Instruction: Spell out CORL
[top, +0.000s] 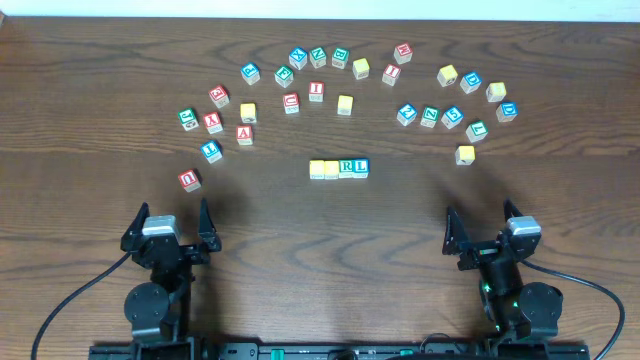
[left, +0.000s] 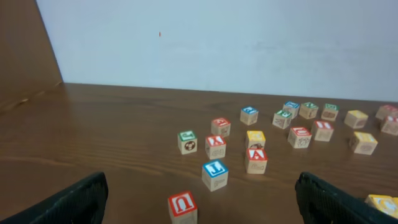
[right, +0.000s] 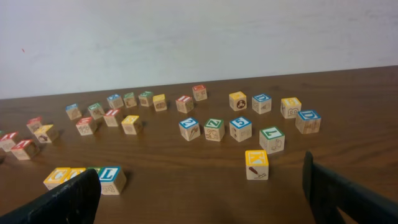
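Nearest the robot, the left end effector (top: 172, 220) hovered over the bare desk (top: 320, 260) with its jaws spread wide and nothing between them. The right end effector (top: 481, 225) was the same: fully spread, gripping nothing. In each wrist view, only the dark fingers (left: 74, 202) framed the lower corners.

A little farther out, midway between the two arms, the row of four blocks (top: 339, 168) lay in a straight line, with neighbours touching. From the left came two yellow-topped blocks (top: 324, 169) whose letters were too small to read. After them came the green R block (top: 346, 167) and the blue L block (top: 361, 167) at the right end.

Beyond the left arm, the red U block (top: 189, 179) sat closest. The loose blue T block (top: 211, 151) lay past it, then two red A blocks (top: 244, 134) — well apart from the row. On the right side, a lone yellow block (top: 465, 154) came first, with a green-topped block (top: 476, 130) just behind it. Farther still stood a short line of three: the blue Z block (top: 407, 114), green Z block (top: 429, 116) and blue 5 block (top: 452, 116).

The remaining scattered blocks (top: 318, 57) formed a loose arc across the far part of the desk, in front of the white wall (left: 217, 43).
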